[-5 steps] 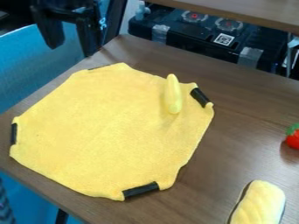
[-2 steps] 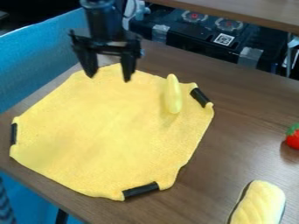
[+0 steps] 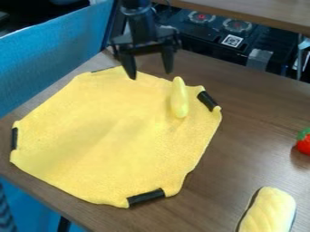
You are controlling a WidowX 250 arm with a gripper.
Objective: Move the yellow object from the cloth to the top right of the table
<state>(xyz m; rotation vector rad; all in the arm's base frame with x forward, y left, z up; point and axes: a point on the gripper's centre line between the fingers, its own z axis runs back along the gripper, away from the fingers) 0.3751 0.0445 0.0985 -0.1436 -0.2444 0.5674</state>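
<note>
My black gripper (image 3: 150,76) hangs at the upper middle, over the back edge of the cloth, its two fingers spread with nothing between them. The yellow object (image 3: 179,97), long and banana-like, lies on the right part of the yellow cloth (image 3: 109,136), below and to the right of the gripper and apart from it. Black tape strips hold the cloth's corners to the brown wooden table (image 3: 254,122).
A red strawberry-like toy (image 3: 304,142) lies at the right edge, and a pale yellow plush piece (image 3: 269,212) at the lower right. Behind the table stands a black case (image 3: 212,38); a blue screen (image 3: 48,68) borders the left.
The gripper has come from the upper left to the right, towards the yellow object, with its fingers still apart. The cloth and the objects on the table have stayed in place.
</note>
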